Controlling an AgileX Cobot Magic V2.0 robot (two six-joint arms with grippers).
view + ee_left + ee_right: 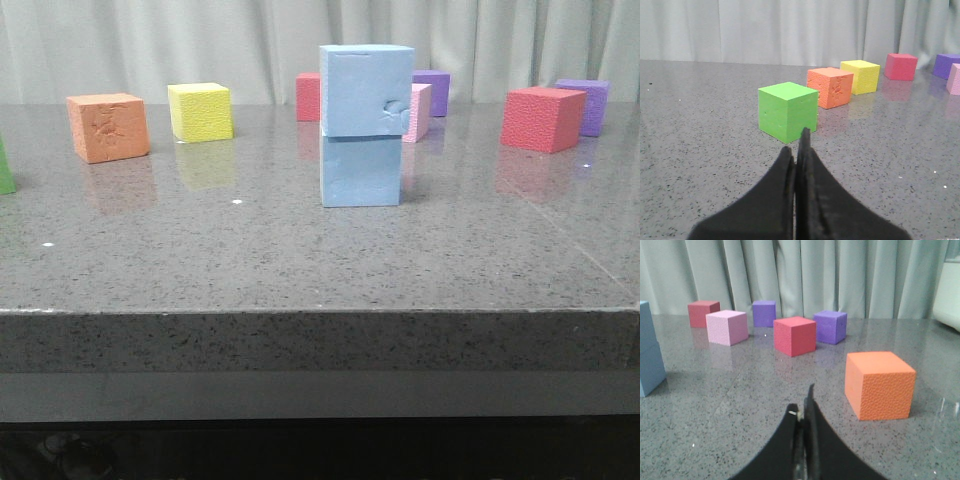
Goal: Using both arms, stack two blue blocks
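Two sky-blue blocks stand stacked in the middle of the table. The upper blue block [366,90], with a torn dent on its front, rests on the lower blue block [360,170], shifted slightly to the right. The stack also shows at the edge of the right wrist view [650,352]. Neither arm appears in the front view. My left gripper [796,147] is shut and empty, low over the table, just short of a green cube [787,111]. My right gripper [802,407] is shut and empty, beside an orange cube [879,384].
Other cubes ring the stack: orange [108,126], yellow [200,110], a red one behind the stack [308,96], pink [416,112], purple [433,92], red [542,118], purple [586,106]. A green cube's edge [5,168] is at far left. The table's front edge [320,312] is near.
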